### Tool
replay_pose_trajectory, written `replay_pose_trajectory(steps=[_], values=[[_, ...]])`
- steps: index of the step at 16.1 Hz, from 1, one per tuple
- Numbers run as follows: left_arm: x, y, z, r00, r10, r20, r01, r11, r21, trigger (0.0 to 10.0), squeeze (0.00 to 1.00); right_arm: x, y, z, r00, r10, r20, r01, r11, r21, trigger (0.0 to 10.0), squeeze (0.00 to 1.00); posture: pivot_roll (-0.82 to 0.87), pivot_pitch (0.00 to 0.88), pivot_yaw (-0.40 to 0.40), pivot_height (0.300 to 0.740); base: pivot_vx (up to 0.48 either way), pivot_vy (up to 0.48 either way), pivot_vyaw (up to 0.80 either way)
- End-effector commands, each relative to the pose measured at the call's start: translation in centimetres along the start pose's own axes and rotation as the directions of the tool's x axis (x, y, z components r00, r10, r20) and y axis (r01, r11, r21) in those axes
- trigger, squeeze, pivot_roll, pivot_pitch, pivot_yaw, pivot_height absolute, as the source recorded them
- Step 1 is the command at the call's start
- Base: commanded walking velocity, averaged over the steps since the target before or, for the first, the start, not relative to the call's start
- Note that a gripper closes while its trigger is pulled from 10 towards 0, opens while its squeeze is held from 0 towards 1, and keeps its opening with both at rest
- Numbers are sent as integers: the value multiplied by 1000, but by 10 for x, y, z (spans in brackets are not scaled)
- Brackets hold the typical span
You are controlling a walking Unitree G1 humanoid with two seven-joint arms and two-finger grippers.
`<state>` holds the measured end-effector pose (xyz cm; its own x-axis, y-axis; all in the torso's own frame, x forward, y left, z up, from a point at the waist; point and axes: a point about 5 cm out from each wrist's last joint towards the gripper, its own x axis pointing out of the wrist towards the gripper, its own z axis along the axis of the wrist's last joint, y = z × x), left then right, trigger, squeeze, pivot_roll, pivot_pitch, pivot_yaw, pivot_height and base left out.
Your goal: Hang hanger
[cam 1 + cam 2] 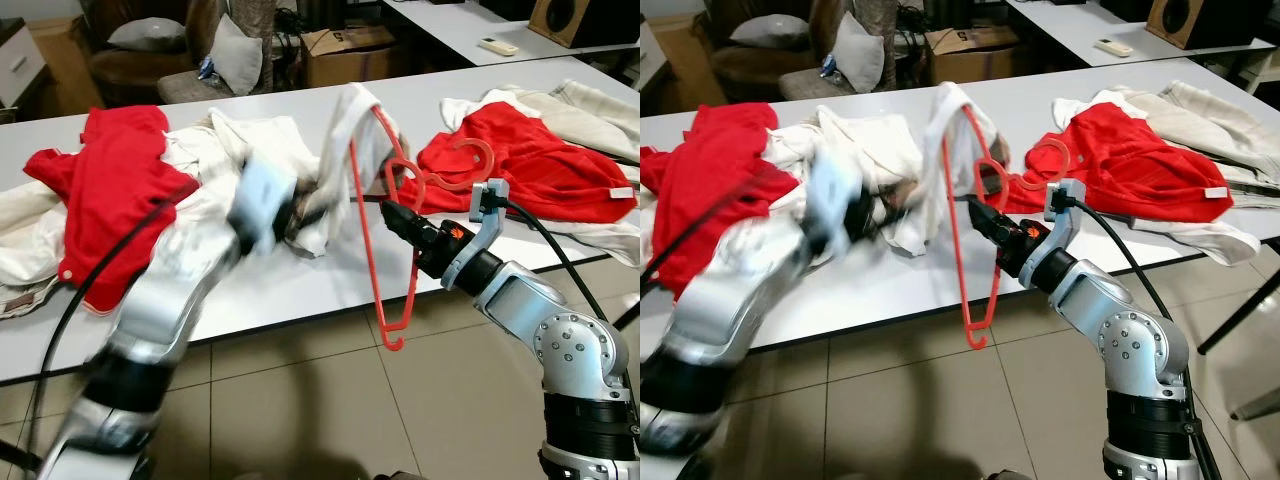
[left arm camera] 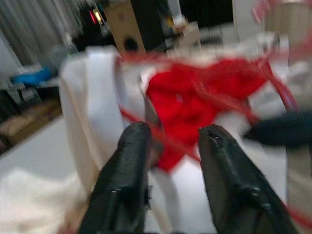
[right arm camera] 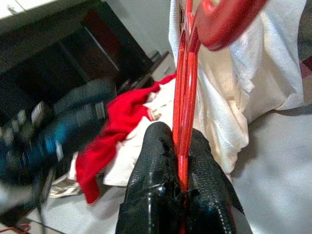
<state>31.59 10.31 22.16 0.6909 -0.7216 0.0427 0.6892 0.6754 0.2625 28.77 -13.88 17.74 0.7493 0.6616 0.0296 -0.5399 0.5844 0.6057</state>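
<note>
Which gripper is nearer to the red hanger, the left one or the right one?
Right. The right gripper has its jaws shut on the red hanger. The left gripper is beside it, at the white cloth.

One red hanger: upright at frame centre, its hook in front of red cloth at upper right. Two red garments: one at left, one at upper right. White and cream garments lie in three heaps: left, centre, upper right; single pieces cannot be counted. Two end effectors: left, blurred, right. Two worktops: the near one, another at top right. One cardboard box and one remote along the top.
</note>
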Motion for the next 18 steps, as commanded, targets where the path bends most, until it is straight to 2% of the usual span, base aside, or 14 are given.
replay_pose_trajectory(steps=[1,2,3,4,5,9,12,13,14,18], values=[[2,5,-6,999,49,-7,-50,997,-55,10000,1000,1,10,8,998,57,13,-56,998,-28,0,0,-96,0,26,740,0,0,0],[10,3,-6,997,71,10,-70,991,-110,10000,1000,1,12,9,997,77,12,-77,997,-28,0,0,-100,0,25,740,0,0,0],[17,3,-15,994,102,-37,-106,989,-100,10000,1000,1,15,8,995,96,6,-96,995,-31,0,0,-100,0,25,740,0,0,0],[23,4,-23,986,152,-73,-158,983,-94,10000,98,1,19,9,993,118,4,-118,992,-34,0,0,-112,0,29,740,0,0,0],[27,7,-27,975,206,-87,-214,972,-94,10000,0,1,22,10,990,142,3,-142,989,-36,0,0,-118,0,29,740,0,0,0],[33,18,-33,945,316,-82,-325,936,-133,10000,0,-4,31,8,977,214,-16,-214,976,-43,0,0,-131,0,36,740,0,0,0],[34,26,-36,922,378,-81,-386,912,-140,10000,0,-6,31,8,976,217,-17,-218,975,-42,0,0,-131,0,33,740,0,0,0],[33,29,-38,913,398,-85,-407,901,-150,3804,0,-6,31,9,976,219,-15,-219,975,-43,0,0,-133,0,32,740,0,0,0],[32,31,-39,908,409,-86,-418,897,-145,0,0,-5,32,9,975,220,-15,-220,975,-44,0,0,-135,0,33,740,0,0,0],[22,32,-49,900,415,-130,-430,895,-118,0,0,-7,29,10,979,205,-12,-205,978,-49,0,0,-132,0,31,740,0,0,0]])
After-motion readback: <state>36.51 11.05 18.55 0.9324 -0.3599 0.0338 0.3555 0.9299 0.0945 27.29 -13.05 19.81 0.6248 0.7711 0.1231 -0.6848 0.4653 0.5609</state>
